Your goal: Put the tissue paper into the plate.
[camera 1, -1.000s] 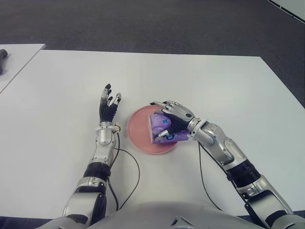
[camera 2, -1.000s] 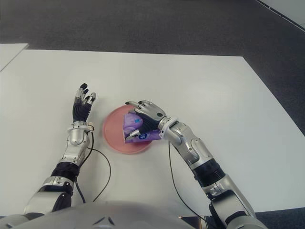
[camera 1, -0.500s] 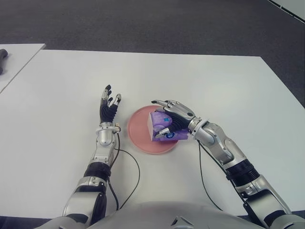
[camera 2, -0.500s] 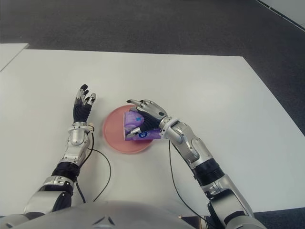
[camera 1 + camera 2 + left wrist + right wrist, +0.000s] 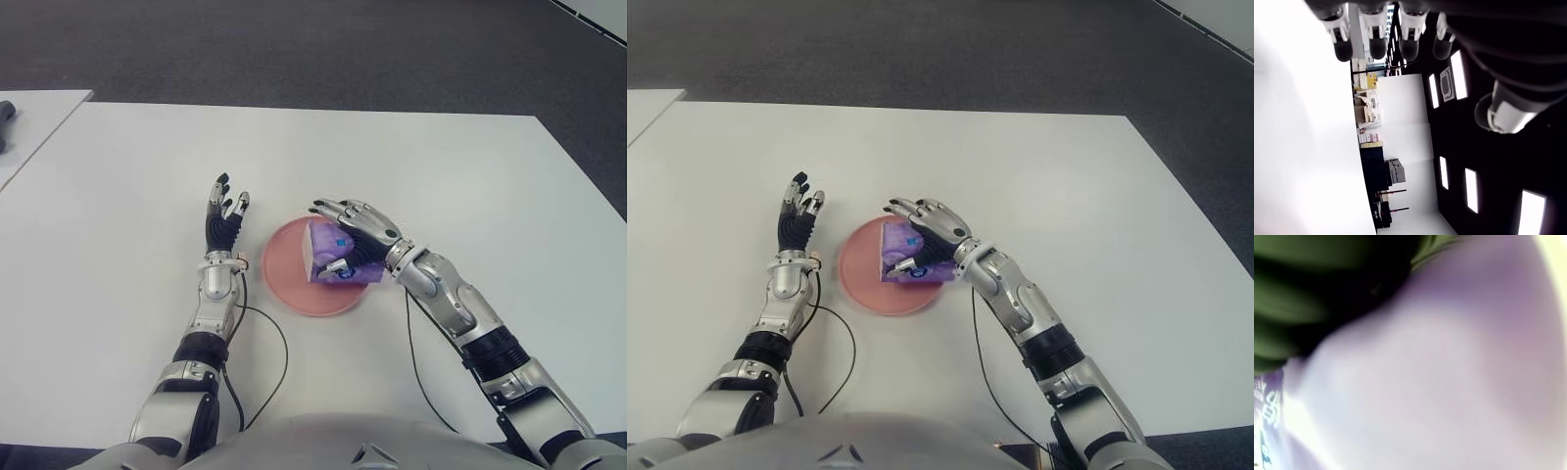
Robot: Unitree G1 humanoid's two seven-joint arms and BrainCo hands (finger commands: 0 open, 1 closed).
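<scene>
On the white bench (image 5: pixel 411 166), my right hand (image 5: pixel 355 235) cups the purple tissue pack (image 5: pixel 328 257) sitting in the pink plate (image 5: pixel 284 274), fingers loosened, release seemingly all that remains, while my left hand (image 5: pixel 223 217) waits open beside the plate.

Glossy purple plastic-wrapped tissue pack (image 5: pixel 331 257); smooth matt pink plate (image 5: pixel 289 282); matt white table (image 5: pixel 411 176).

Purple tissue pack (image 5: pixel 326 253) on pink plate (image 5: pixel 286 276).
</scene>
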